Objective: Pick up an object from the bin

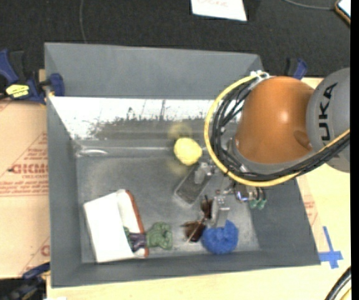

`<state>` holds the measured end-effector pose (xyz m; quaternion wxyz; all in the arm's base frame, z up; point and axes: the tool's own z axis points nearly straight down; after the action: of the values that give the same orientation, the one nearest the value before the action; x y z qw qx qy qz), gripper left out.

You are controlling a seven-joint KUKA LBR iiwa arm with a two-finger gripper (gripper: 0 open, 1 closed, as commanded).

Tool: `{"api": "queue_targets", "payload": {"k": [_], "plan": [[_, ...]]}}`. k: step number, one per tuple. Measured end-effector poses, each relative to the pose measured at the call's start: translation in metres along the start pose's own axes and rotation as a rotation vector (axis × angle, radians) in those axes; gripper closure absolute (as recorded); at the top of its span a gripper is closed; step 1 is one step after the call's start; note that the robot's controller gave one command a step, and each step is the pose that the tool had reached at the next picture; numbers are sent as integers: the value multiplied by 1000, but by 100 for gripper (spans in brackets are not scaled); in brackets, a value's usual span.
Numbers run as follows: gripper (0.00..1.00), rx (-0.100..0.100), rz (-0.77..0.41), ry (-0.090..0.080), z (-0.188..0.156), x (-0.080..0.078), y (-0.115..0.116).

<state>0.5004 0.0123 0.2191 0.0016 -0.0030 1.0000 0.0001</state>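
Bin [117,167] floor open back-left, gripper [215,211] beside blue lump [220,239]

bin [148,67]: grey sheet metal, matt, back wall scuffed with dark scratch marks, floor dull with a faint sheen. yellow ball [187,150]: smooth, matt; blue lump [221,237]: fuzzy, rough, cloth or sponge; white box [107,227]: plain matt card. orange cover [273,120] on the wrist: smooth hard plastic, glossy with a soft highlight.

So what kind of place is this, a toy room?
More likely a robot testing lab. A robot arm reaches into a grey metal bin holding random small things, like a yellow ball and a blue fuzzy lump, probably for picking practice.
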Motion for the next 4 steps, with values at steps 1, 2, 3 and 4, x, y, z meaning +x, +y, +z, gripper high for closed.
{"api": "queue_targets", "payload": {"k": [1,2,3,4], "plan": [[0,2,-296,-3,118,15,-39],[0,3,-266,-31,146,22,-42],[0,1,-571,-6,119,14,-25],[0,6,-529,-28,149,5,-11]]}}
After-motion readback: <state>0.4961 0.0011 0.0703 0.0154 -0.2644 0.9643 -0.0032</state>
